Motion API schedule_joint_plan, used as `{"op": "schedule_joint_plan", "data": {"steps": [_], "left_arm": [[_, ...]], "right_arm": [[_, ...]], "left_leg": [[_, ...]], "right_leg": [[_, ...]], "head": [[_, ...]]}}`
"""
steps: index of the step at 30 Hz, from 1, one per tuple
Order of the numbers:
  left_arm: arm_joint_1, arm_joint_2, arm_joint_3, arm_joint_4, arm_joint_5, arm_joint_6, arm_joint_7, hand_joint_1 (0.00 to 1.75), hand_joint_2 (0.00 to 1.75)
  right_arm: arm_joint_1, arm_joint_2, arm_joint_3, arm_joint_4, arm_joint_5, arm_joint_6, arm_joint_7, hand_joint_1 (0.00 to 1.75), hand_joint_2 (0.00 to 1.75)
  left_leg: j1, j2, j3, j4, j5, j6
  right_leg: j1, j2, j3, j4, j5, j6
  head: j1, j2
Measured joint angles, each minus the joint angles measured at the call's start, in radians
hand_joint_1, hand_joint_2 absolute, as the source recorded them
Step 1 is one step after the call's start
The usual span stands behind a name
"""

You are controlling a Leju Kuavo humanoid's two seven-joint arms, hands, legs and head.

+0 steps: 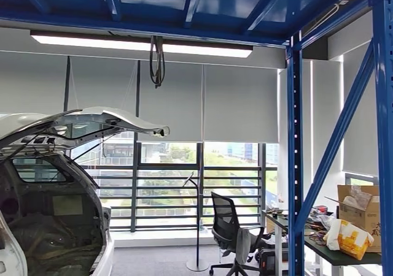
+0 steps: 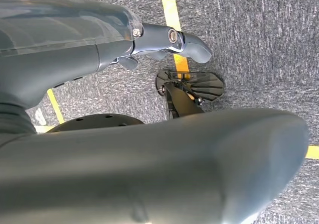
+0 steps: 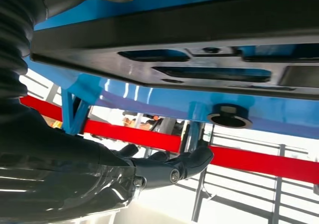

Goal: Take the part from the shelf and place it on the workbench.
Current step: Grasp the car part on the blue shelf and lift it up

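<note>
No legible text, label, brand, number or sign was found. The cardboard box (image 1: pixel 359 218) and yellow bag (image 1: pixel 352 238) on the table (image 1: pixel 324 248) bore no readable markings.

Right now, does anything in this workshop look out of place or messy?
The workbench at right is cluttered: an open cardboard box and a crumpled yellow-and-white bag sit among loose bits. The car's tailgate stands raised.

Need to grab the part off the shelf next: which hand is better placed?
Probably the right hand: it is raised beside the dark part on the blue shelf. The left hand hangs over the floor.
</note>
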Motion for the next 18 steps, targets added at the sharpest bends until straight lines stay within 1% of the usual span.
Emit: {"op": "schedule_joint_plan", "data": {"steps": [8,10,11,12,14,15,18], "left_arm": [[0.0,0.003,0.0,0.0,-0.005,0.0,0.0,0.0,0.0],[0.0,0.003,0.0,0.0,-0.008,0.0,-0.003,0.0,0.0],[0.0,0.004,0.0,0.0,-0.01,0.0,-0.006,0.0,0.0],[0.0,0.004,0.0,0.0,-0.011,0.0,-0.008,0.0,0.0],[0.0,0.005,0.0,0.0,-0.012,0.001,-0.015,0.0,0.0],[0.0,0.005,0.0,0.0,-0.012,0.001,-0.019,0.0,0.0],[0.0,0.006,0.0,0.0,-0.013,0.002,-0.031,0.0,0.0]], "right_arm": [[-0.001,0.006,-0.002,0.015,0.0,0.004,0.001,0.0,1.75],[0.0,0.004,-0.006,0.021,-0.002,0.007,0.001,0.11,1.75],[0.0,0.002,-0.008,0.024,-0.002,0.009,0.001,0.31,1.75],[0.0,0.0,-0.01,0.028,-0.003,0.011,0.001,0.75,1.75],[0.001,-0.006,-0.013,0.035,-0.002,0.012,0.002,1.51,1.75],[0.002,-0.009,-0.014,0.039,-0.001,0.012,0.003,1.75,1.75],[0.008,-0.021,-0.017,0.049,0.01,0.006,0.005,1.75,1.75]], "left_leg": [[0.0,0.0,0.0,0.0,0.0,0.0],[0.0,0.0,0.0,0.0,0.0,0.0],[0.0,0.0,0.0,0.0,0.0,0.0],[0.0,0.0,0.0,0.0,0.0,0.0],[0.0,0.0,0.0,0.0,0.0,0.0],[0.0,0.0,0.0,0.0,0.0,0.0],[0.0,0.0,0.0,0.0,0.0,0.0]], "right_leg": [[0.0,0.0,0.0,0.0,0.0,0.0],[0.0,0.0,0.0,0.0,0.0,0.0],[0.0,0.0,0.0,0.0,0.0,0.0],[0.0,0.0,0.0,0.0,0.0,0.0],[0.0,0.0,0.0,0.0,0.0,0.0],[0.0,0.0,0.0,0.0,0.0,0.0],[0.0,0.0,0.0,0.0,0.0,0.0]], "head": [[0.0,0.0],[0.0,0.0],[0.0,0.0],[0.0,0.0],[0.0,0.0],[0.0,0.0],[0.0,0.0]]}}
